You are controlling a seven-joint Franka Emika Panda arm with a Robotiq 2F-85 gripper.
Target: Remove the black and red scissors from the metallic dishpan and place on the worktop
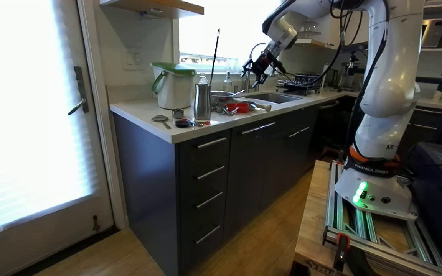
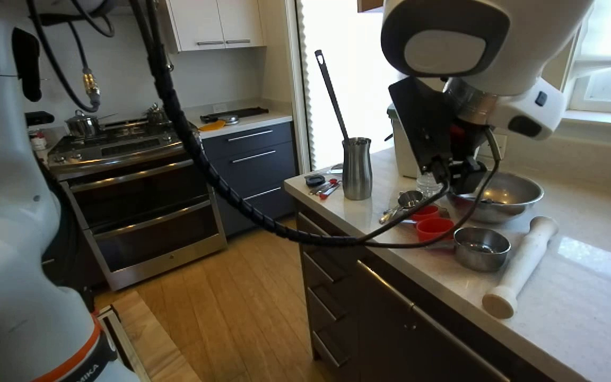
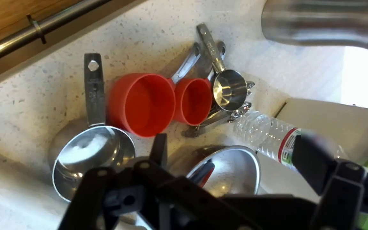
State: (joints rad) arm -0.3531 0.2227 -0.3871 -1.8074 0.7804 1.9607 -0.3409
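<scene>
Dark grey drawer cabinets are topped by a long, off-white, speckled countertop, above which the black, two-fingered tool is held spread wide. In the wrist view, a round, silver, metal bowl is framed between its fingers, and inside it the black and red scissors are partly seen
</scene>
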